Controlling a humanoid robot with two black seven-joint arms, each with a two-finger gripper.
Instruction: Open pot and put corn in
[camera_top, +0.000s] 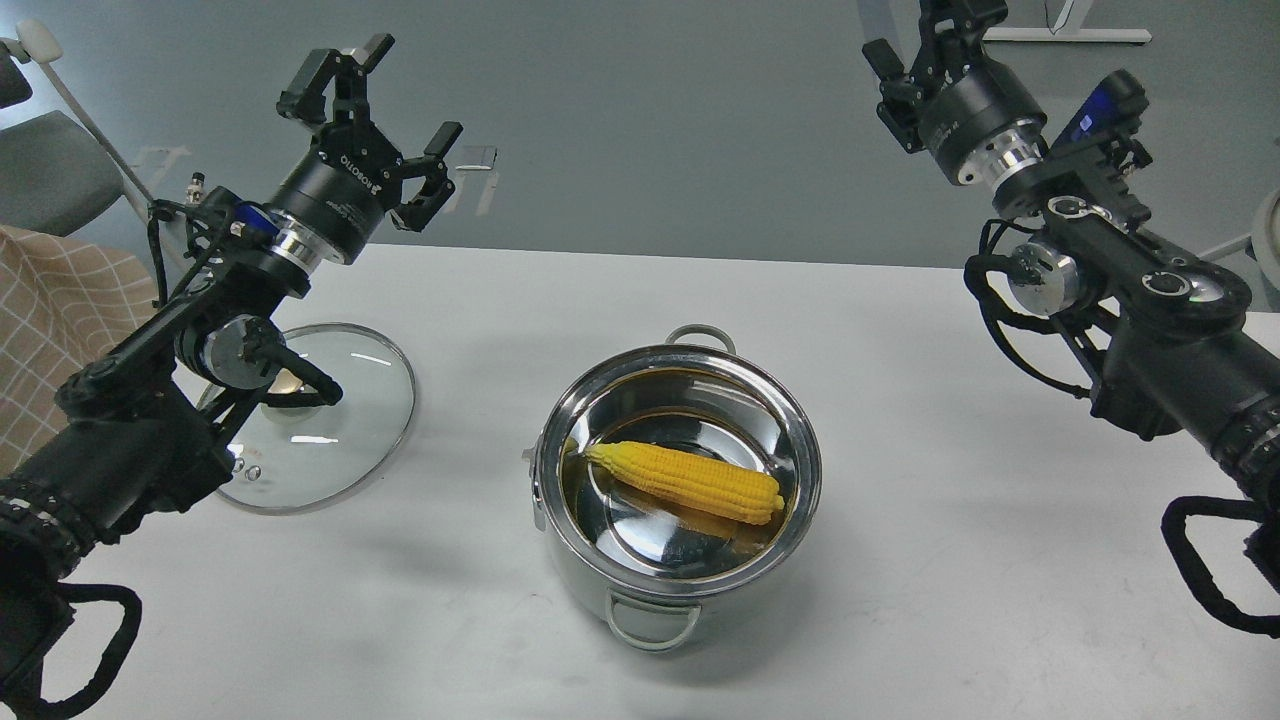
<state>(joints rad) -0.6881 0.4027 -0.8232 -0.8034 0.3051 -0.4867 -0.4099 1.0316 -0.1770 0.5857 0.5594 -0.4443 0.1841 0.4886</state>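
Note:
The shiny steel pot (806, 520) stands open at the middle of the white table. The yellow corn (690, 482) lies inside it on the bottom, pale tip to the left. My left gripper (388, 108) is open and empty, raised above the table's far left edge, well apart from the pot. My right gripper (925, 38) is raised at the top right, far from the pot, with its fingers spread and nothing between them; one fingertip runs off the top edge.
The glass lid (345, 430) lies flat on the table (1000, 560) left of the pot, its knob hidden behind my left arm. A chair with a checked cloth (60, 300) stands past the left edge.

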